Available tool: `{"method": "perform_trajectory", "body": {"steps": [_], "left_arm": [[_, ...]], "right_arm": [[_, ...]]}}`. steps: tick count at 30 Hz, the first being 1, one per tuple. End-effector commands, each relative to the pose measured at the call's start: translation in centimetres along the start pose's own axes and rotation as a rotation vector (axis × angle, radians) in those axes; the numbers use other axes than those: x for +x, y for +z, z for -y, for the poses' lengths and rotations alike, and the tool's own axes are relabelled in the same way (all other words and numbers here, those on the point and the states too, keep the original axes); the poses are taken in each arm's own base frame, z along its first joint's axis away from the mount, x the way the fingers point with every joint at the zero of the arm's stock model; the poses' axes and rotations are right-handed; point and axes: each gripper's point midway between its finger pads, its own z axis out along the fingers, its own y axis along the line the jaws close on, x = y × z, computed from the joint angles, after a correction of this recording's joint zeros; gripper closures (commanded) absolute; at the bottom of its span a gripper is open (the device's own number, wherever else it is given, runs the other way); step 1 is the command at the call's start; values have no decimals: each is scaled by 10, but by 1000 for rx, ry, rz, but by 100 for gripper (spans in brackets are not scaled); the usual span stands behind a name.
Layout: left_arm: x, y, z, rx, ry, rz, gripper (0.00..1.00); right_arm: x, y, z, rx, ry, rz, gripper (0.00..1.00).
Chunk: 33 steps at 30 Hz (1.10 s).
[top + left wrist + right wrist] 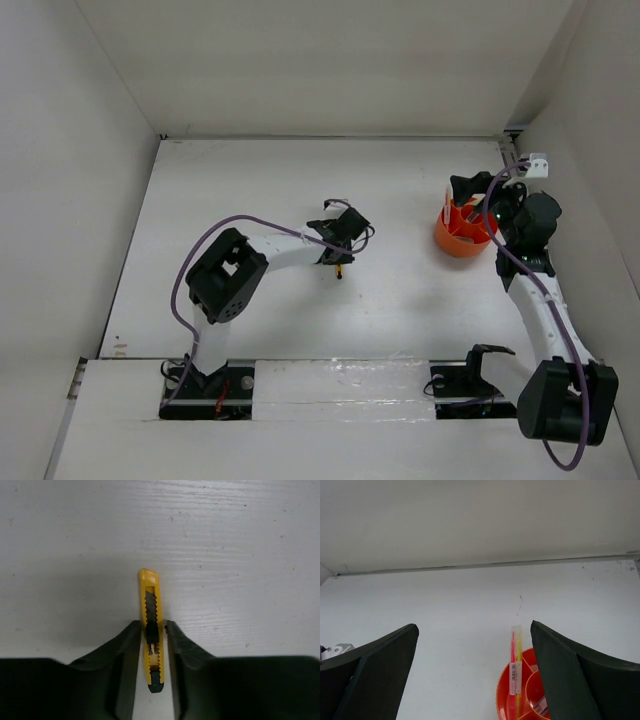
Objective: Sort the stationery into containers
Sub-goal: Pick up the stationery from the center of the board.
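A yellow-black cutter (151, 630) lies on the white table between the fingers of my left gripper (153, 625). The jaws stand closed against its sides, with its yellow tip reaching past them. From above, the left gripper (340, 235) sits mid-table with the cutter's black end showing below it. The round orange tub (455, 240) with inner dividers stands at the right. A red pen and a yellow pen (516, 660) lean in one compartment of the tub (501, 695). My right gripper (474, 627) is wide open and empty, just above the tub (478, 198).
White walls enclose the table on the left, back and right. A small white bracket (538, 163) sits on my right arm, and another white piece shows in the right wrist view (335, 650).
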Motion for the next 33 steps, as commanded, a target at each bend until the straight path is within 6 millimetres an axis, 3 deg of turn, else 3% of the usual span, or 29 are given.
{"method": "perform_trajectory", "body": {"steps": [1,2,3,7,10,12,13,16,17,21,23,24,25,33], "left_arm": [[30,6,-11,-48,4,-107,82],[31,5,-10,-42,4,-114,98],[31,5,-10,-42,4,-114,100],[8,-27,16,78,58,-23,100],[-15,-42,27,156,70,74,100],[-33,-65,37,241,92,145,100],[-41,-70,42,282,90,195,100],[-66,-97,55,383,109,304,100],[-70,-103,57,397,101,321,100],[-79,-115,60,433,123,369,100],[-84,-128,66,486,111,399,100],[-83,-129,64,490,109,403,100],[-87,-139,67,521,105,418,100],[-88,-163,70,614,118,460,100]], "right_arm": [[-26,4,-13,-45,-10,59,0],[-22,6,-14,-56,2,45,0],[-21,5,-17,-70,1,41,0],[-15,10,-27,-132,43,5,0],[-8,15,-52,-227,64,-33,0],[0,16,-69,-278,88,-70,0],[11,16,-84,-313,100,-106,0],[29,12,-104,-378,105,-165,0],[45,9,-111,-400,127,-205,0],[79,-7,-133,-521,223,-297,0],[81,-19,-154,-638,247,-288,0],[92,-24,-154,-652,272,-309,0],[88,-27,-158,-675,293,-295,0],[89,-42,-193,-811,348,-295,0]]}}
